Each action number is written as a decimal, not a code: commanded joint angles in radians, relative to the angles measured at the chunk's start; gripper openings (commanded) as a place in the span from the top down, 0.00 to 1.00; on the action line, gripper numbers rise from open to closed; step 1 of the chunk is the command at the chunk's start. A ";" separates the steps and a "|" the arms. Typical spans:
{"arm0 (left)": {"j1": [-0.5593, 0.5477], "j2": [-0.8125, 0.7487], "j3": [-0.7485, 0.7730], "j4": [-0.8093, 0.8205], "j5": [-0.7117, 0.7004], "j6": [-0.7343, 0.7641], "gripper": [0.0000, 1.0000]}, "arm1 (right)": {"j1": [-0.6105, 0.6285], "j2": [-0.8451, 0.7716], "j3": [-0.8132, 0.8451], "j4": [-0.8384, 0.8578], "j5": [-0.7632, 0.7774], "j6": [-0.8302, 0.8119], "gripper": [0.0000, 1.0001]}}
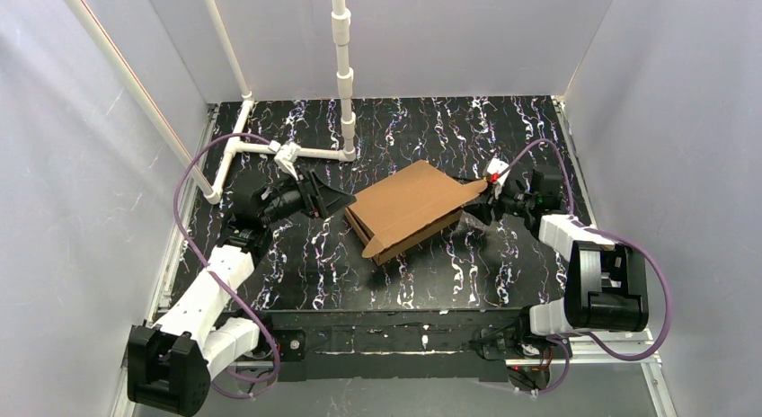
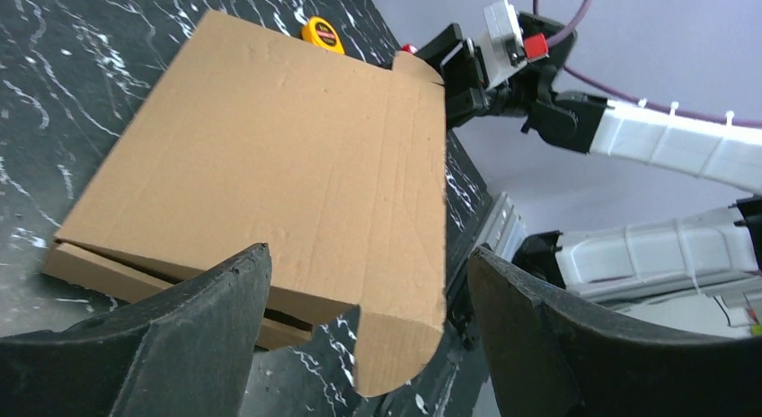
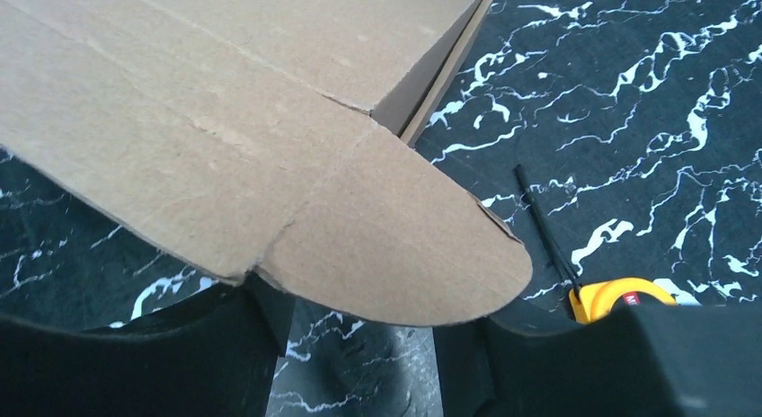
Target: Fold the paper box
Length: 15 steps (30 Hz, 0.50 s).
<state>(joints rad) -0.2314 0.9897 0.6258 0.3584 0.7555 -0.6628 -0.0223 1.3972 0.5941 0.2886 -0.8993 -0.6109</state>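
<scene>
The paper box (image 1: 406,210) lies half folded in the middle of the marbled table, its brown lid panel slanting over the lower tray. My left gripper (image 1: 346,201) stands open just off the box's left end. In the left wrist view the box (image 2: 270,156) lies left of centre, and a rounded tab hangs in the gap of the left gripper (image 2: 368,255), touching neither finger. My right gripper (image 1: 476,206) is at the box's right corner. In the right wrist view another rounded tab (image 3: 395,246) reaches over the open right gripper (image 3: 359,323), with table showing between the fingers.
A small yellow tape measure (image 3: 620,300) lies on the table by the right gripper and shows behind the box (image 2: 322,32). A white pipe frame (image 1: 343,84) stands at the back left. Grey walls close in three sides.
</scene>
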 commanded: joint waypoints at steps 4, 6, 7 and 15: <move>-0.138 -0.030 0.169 -0.334 -0.093 0.267 0.22 | -0.095 -0.028 0.124 -0.535 -0.160 -0.479 0.38; -0.174 -0.018 0.211 -0.423 -0.136 0.339 0.23 | -0.131 -0.024 0.162 -0.689 -0.172 -0.614 0.38; -0.187 -0.017 0.216 -0.439 -0.152 0.357 0.24 | -0.153 -0.021 0.177 -0.766 -0.178 -0.686 0.37; -0.316 0.054 0.275 -0.490 -0.245 0.437 0.27 | -0.281 0.066 0.298 -1.320 -0.239 -1.176 0.37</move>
<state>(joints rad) -0.4824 1.0008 0.8310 -0.0570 0.5793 -0.3050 -0.2623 1.4120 0.8204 -0.6418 -1.0660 -1.4467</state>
